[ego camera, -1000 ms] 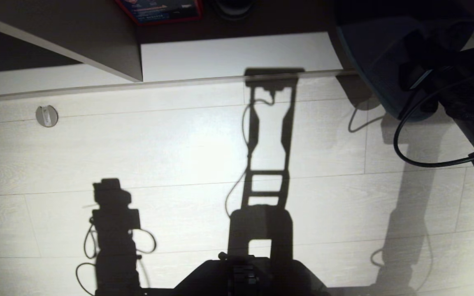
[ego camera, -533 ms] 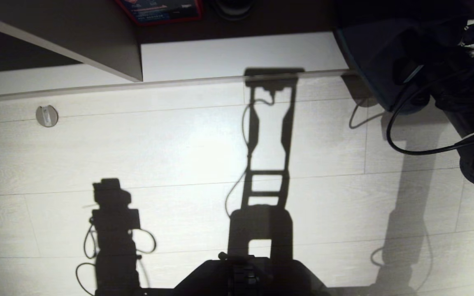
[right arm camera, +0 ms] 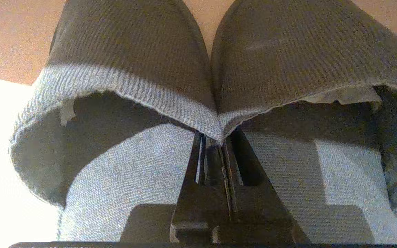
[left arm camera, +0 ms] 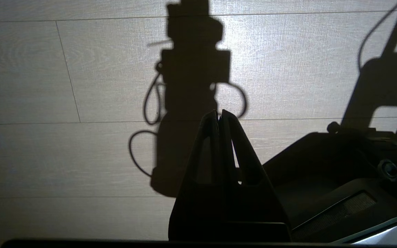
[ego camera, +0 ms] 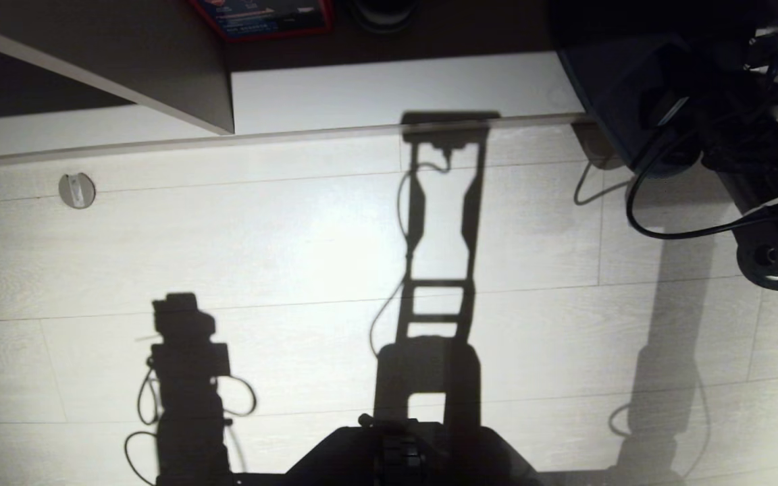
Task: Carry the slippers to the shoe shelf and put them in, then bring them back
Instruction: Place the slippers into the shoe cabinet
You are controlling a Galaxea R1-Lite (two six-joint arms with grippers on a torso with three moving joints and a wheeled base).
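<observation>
Although the right arm is a dark mass cut off at the head view's upper right edge, its wrist view shows the right gripper [right arm camera: 215, 144] pinched tight on the touching inner rims of the slippers [right arm camera: 171, 69], held side by side over the shoe shelf [ego camera: 389, 88], whose pale base board meets the wood-look floor [ego camera: 281, 243]. A red-edged box [ego camera: 261, 17] sits cropped behind a divider. The left gripper [left arm camera: 220, 115] hangs closed and empty above the floor.

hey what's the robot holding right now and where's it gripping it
The right gripper holds both slippers, pinched where their inner rims meet. The left gripper is shut on nothing.
</observation>
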